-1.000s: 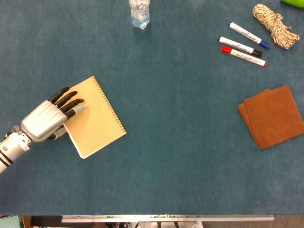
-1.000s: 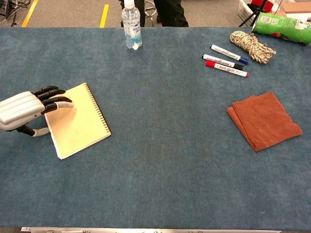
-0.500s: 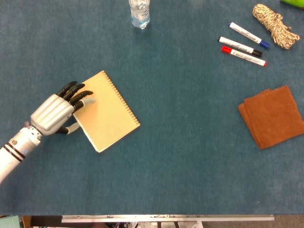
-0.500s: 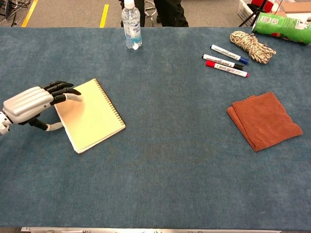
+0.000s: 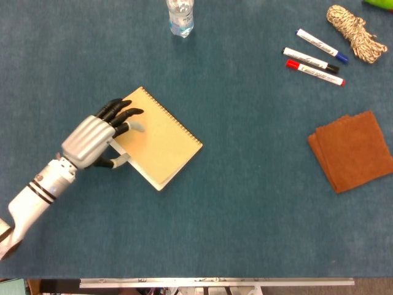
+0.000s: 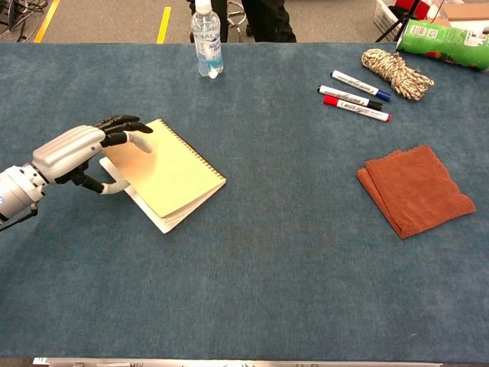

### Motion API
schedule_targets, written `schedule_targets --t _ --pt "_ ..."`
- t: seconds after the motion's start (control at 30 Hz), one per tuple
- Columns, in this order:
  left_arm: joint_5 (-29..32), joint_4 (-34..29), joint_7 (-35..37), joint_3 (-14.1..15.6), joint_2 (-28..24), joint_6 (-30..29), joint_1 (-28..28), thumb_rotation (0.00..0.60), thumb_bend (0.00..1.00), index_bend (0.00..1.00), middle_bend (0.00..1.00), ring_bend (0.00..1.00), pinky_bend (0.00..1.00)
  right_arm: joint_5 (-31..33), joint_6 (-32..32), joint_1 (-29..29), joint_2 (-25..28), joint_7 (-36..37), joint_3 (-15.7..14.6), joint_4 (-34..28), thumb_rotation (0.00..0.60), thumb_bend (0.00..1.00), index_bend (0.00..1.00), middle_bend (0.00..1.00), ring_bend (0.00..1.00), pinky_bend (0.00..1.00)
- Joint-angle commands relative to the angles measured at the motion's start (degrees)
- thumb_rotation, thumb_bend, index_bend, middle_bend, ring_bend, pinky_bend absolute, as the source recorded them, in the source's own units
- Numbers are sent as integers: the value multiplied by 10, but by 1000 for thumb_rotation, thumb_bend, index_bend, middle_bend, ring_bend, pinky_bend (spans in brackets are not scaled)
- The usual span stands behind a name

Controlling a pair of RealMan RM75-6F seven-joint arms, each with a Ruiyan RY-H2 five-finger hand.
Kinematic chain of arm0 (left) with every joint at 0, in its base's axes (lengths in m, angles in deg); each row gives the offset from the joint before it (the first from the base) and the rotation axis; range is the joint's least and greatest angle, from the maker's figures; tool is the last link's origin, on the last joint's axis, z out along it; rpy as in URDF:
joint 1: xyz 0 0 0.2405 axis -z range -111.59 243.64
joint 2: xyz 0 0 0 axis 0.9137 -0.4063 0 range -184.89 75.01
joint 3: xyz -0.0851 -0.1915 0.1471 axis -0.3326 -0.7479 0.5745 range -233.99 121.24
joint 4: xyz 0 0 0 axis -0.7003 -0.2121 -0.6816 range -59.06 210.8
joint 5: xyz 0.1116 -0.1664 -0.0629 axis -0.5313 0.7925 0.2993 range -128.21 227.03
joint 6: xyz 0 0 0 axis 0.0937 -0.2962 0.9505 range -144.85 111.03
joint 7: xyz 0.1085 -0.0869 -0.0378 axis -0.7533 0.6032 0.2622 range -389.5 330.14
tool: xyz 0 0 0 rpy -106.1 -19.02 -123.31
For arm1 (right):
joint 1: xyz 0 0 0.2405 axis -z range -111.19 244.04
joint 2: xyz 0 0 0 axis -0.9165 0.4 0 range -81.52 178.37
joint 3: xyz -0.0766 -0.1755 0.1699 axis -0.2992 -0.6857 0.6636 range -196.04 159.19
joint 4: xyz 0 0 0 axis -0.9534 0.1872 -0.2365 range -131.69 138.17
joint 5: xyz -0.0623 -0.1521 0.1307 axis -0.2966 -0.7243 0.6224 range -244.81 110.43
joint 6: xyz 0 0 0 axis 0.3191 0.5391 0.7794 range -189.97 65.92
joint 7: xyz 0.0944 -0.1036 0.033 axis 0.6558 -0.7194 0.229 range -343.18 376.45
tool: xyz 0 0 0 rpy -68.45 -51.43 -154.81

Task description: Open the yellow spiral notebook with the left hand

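Observation:
The yellow spiral notebook (image 5: 164,136) (image 6: 174,170) lies at the table's left, its spiral binding (image 5: 174,117) along the upper right edge. My left hand (image 5: 93,140) (image 6: 75,148) is at its left edge. The fingers (image 5: 126,114) rest on top of the cover and the thumb (image 6: 113,186) sits under that edge. In the chest view the cover stands a little above the white pages (image 6: 162,222) at the near corner. My right hand is in neither view.
A water bottle (image 5: 180,15) (image 6: 206,42) stands at the back. At the back right lie three markers (image 5: 313,59) (image 6: 353,95), a coil of rope (image 5: 355,31) (image 6: 393,70) and a green can (image 6: 443,38). A brown cloth (image 5: 353,150) (image 6: 416,189) lies at the right.
My left hand has moved right and slightly away, taking the notebook with it and turning it. The cover's left edge now stands slightly off the pages.

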Motion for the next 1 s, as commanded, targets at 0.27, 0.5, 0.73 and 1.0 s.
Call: schedule_targets --t 0.27,0.5,0.73,1.0 --pt "19 -133 -35 -19 -34 60 35 600 490 483 174 0 0 1 -5 1 -4 13 4 12 600 192 378 298 185 298" --pt "35 -159 -42 -26 -36 80 38 600 493 661 231 0 0 0 -8 3 -5 22 5 19 600 192 378 298 185 298" --pt "36 -175 -40 -24 -61 72 32 600 494 738 285 0 0 -4 -12 4 -6 26 5 21 600 192 378 298 185 298" --pt "17 -180 -27 8 -129 52 13 600 493 751 302 6 0 -14 -21 6 -5 21 4 13 600 191 378 298 185 298"
